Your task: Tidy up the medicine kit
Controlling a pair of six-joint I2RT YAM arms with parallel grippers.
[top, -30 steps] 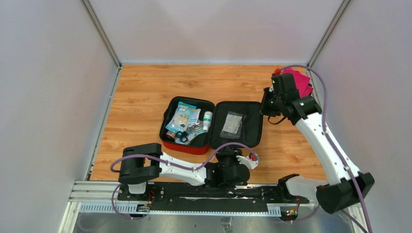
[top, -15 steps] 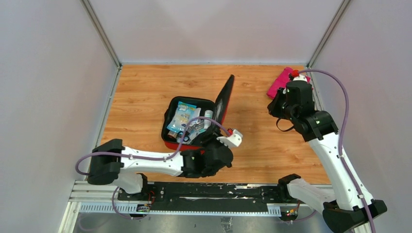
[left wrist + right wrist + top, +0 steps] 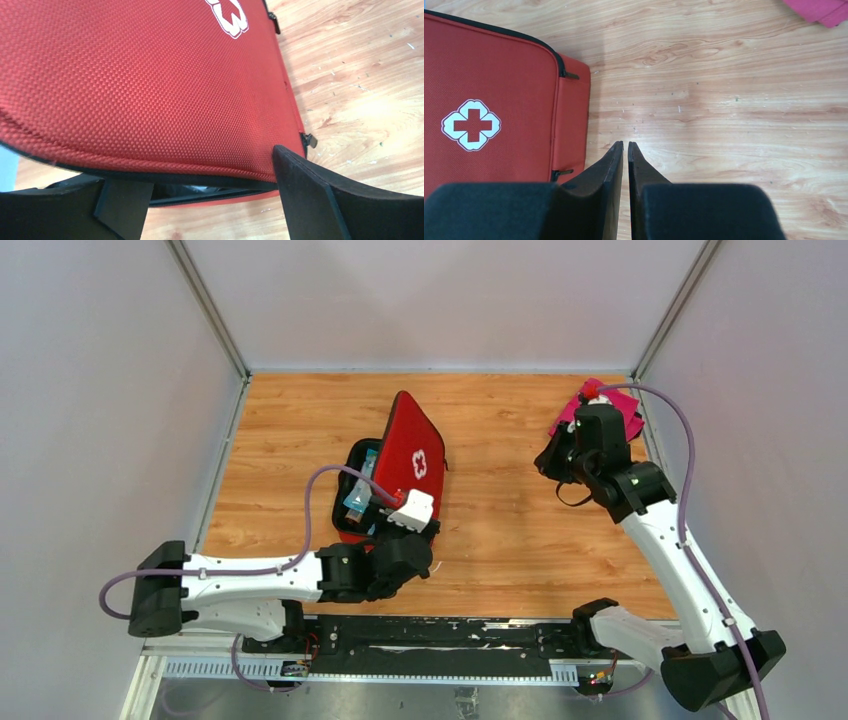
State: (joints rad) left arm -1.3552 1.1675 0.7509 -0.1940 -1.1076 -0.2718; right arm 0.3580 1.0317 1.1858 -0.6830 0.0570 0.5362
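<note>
Shows the medicine kit (image 3: 400,475) left of centre on the wooden table (image 3: 520,530), with its red lid (image 3: 412,452) and white cross tilted up over the packed base, unzipped. Finds the left gripper (image 3: 202,180) spread wide at the lid's near rim, not clamped on it. Finds the right gripper (image 3: 625,145) pinched together and empty above bare wood, near the magenta cloth (image 3: 625,400).

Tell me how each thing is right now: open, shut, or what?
kit: half shut, lid tilted over the base, unzipped
left gripper: open, at the lid's edge
right gripper: shut, empty
cloth: folded
</note>
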